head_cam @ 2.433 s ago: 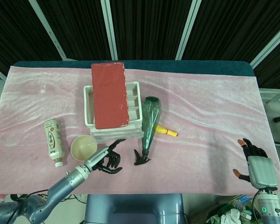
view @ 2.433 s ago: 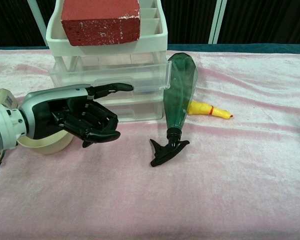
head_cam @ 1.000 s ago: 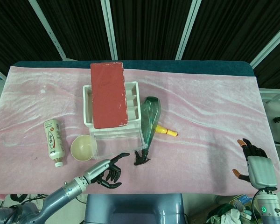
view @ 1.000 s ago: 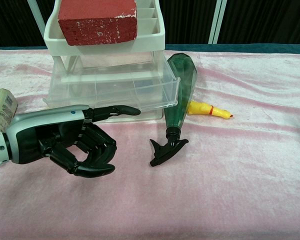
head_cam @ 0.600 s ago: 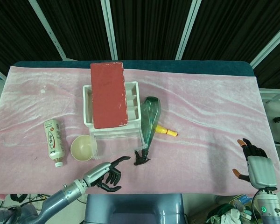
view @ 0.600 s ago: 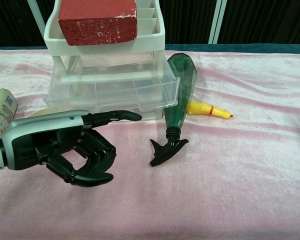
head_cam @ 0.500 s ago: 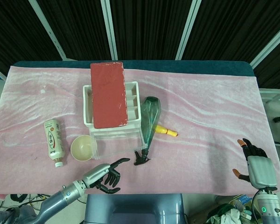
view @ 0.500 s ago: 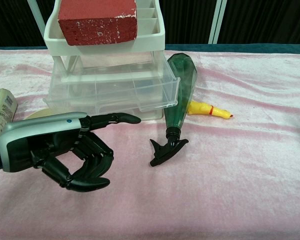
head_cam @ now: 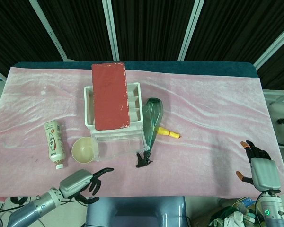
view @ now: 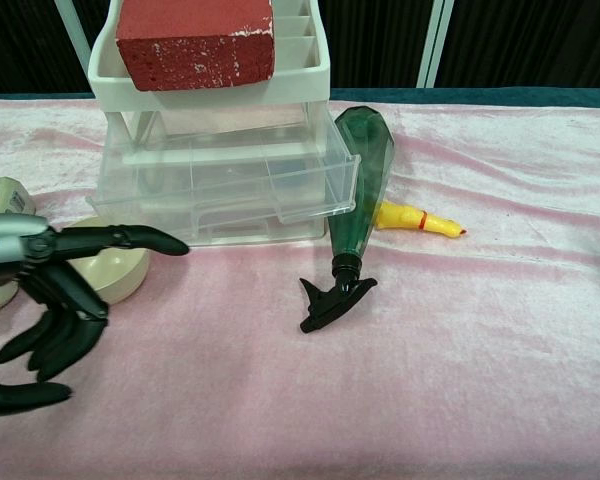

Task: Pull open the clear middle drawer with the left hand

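The clear middle drawer [view: 230, 185] [head_cam: 119, 145] stands pulled out from the white drawer unit [view: 215, 75] [head_cam: 90, 101], its front well forward of the other drawers. A red brick [head_cam: 110, 96] [view: 200, 35] lies on top of the unit. My left hand [head_cam: 80, 182] [view: 45, 300] is down at the table's front left, apart from the drawer, holding nothing, fingers spread and loosely curved. My right hand [head_cam: 259, 165] rests at the front right edge, fingers apart and empty.
A green spray bottle [head_cam: 151, 125] [view: 358, 190] leans against the drawer's right side, its black trigger head [view: 332, 300] on the cloth. A yellow object [view: 420, 220] lies behind it. A cream bowl [head_cam: 84, 149] [view: 115, 272] and a sauce bottle [head_cam: 54, 142] sit left of the unit.
The drawer slid out from the unit 2.4 s ago to 1.0 s ago. Since then my left hand let go and drew back left toward the table's front edge, fingers spreading.
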Controlling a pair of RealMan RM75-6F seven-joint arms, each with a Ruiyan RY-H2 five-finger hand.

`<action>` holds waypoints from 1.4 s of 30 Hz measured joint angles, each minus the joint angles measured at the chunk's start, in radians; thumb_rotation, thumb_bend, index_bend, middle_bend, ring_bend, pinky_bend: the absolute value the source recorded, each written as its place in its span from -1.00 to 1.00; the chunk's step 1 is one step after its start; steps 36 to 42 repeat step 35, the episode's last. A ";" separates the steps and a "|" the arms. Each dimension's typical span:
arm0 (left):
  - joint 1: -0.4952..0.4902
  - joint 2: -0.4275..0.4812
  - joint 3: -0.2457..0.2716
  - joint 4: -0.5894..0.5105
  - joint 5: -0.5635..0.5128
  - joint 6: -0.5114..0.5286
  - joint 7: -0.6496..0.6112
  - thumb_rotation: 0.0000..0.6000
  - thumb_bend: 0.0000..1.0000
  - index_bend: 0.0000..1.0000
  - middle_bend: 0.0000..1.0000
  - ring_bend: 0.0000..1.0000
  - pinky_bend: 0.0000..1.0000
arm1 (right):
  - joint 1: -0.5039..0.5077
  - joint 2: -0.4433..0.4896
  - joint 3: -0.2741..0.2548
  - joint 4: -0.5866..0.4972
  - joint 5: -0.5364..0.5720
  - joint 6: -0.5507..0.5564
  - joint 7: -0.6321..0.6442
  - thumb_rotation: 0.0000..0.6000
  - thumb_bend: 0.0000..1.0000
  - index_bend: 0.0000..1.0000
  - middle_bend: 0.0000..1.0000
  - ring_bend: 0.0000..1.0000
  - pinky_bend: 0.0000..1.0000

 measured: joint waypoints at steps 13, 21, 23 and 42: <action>0.158 0.155 0.034 -0.031 -0.023 0.222 0.297 1.00 -0.50 -0.85 -0.35 -0.60 -0.49 | -0.001 0.002 0.002 -0.001 0.002 0.002 0.003 1.00 -0.83 -0.71 -0.80 -0.62 -0.59; 0.394 0.102 -0.032 -0.020 -0.147 0.510 0.514 1.00 -0.57 -0.86 -0.50 -0.79 -0.62 | -0.001 0.003 0.002 -0.001 0.000 0.003 0.006 1.00 -0.83 -0.71 -0.80 -0.62 -0.59; 0.421 0.091 -0.056 -0.004 -0.192 0.551 0.504 1.00 -0.57 -0.87 -0.53 -0.83 -0.64 | -0.001 0.004 0.001 -0.002 -0.003 0.003 0.008 1.00 -0.83 -0.71 -0.80 -0.62 -0.59; 0.457 0.061 -0.174 0.099 -0.373 0.488 0.347 1.00 -0.57 -0.92 -0.56 -0.83 -0.69 | -0.004 0.004 -0.006 0.012 -0.074 0.041 0.057 1.00 -0.84 -0.71 -0.80 -0.62 -0.59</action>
